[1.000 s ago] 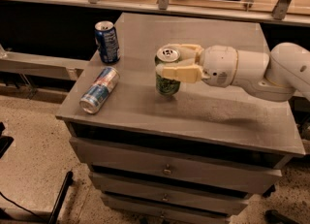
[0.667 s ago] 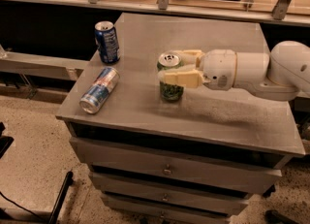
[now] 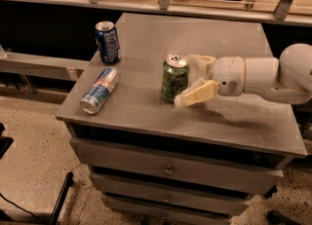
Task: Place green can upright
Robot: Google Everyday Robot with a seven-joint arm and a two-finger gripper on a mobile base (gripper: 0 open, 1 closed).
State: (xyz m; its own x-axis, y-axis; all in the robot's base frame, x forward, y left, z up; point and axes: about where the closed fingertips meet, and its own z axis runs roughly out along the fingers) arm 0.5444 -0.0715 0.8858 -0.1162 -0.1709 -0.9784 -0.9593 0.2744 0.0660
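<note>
Two pale fingers (image 3: 199,93) of the gripper (image 3: 189,80) are spread wide, one toward the front of the cabinet and one toward the back. They hold nothing. A second ago they were pinched on the green can (image 3: 175,77); now they have let go and the can stands on its own. The near fingertip sits just beside the can's foot, and from here I cannot say whether it grazes it. The arm (image 3: 263,75) reaches in low from the right.

To my eye the release means the placing is as good as done. What is left is to draw the claw back to the right without clipping the can.

The can is near the middle of the grey cabinet top (image 3: 234,121), its base flat on the surface. Its long axis runs straight up and down, and the silver lid with the pull tab faces the ceiling. I see no lean.

Further out, a dark blue can (image 3: 108,41) stands upright at the back left. A slim blue-and-silver can (image 3: 100,90) lies on its side by the left front edge, well apart from the green one.
</note>
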